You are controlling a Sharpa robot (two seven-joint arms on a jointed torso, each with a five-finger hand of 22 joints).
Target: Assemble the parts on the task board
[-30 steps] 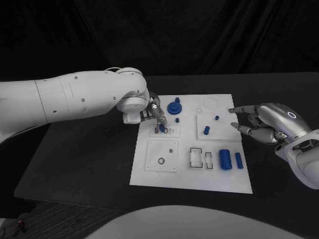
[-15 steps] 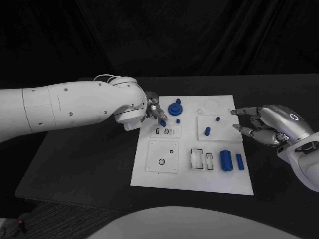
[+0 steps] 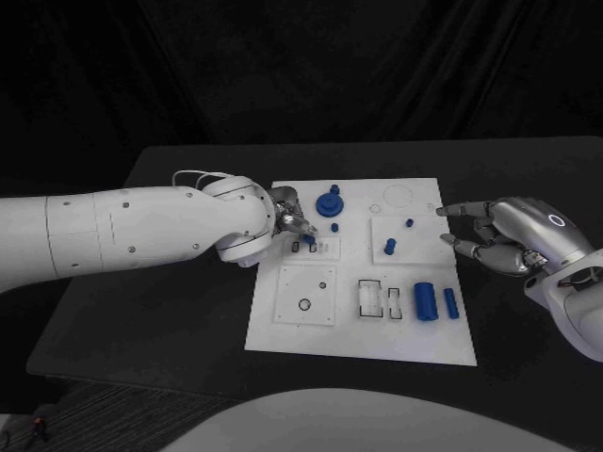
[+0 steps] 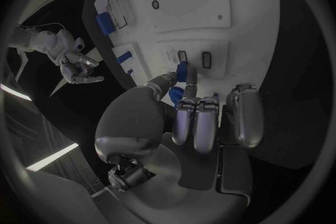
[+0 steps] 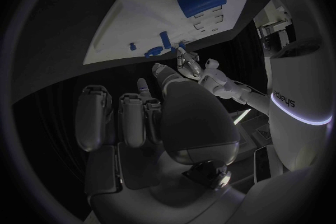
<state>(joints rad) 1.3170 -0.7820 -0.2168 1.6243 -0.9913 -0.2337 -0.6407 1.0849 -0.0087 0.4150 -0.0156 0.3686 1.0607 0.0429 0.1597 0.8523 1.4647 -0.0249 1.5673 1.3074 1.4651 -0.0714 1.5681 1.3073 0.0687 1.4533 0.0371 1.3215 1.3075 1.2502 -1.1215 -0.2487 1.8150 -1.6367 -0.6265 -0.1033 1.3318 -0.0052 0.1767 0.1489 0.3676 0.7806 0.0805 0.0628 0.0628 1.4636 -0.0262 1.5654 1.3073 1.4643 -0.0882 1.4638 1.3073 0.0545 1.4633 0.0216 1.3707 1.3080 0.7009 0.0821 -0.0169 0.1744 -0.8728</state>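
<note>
Black table (image 3: pixel 166 311) | left hand (image 3: pixel 291 218) pinches small blue part (image 4: pixel 181 71) (over task board (image 3: pixel 363 334)) | right hand (image 3: pixel 498 235) empty, fingers apart

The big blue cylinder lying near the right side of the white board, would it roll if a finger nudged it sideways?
Probably yes. The big blue cylinder lies on its round side on the flat task board, so a sideways nudge would likely roll it toward the thinner blue rod beside it. It looks solid and stiff, so it shouldn't deform.
</note>
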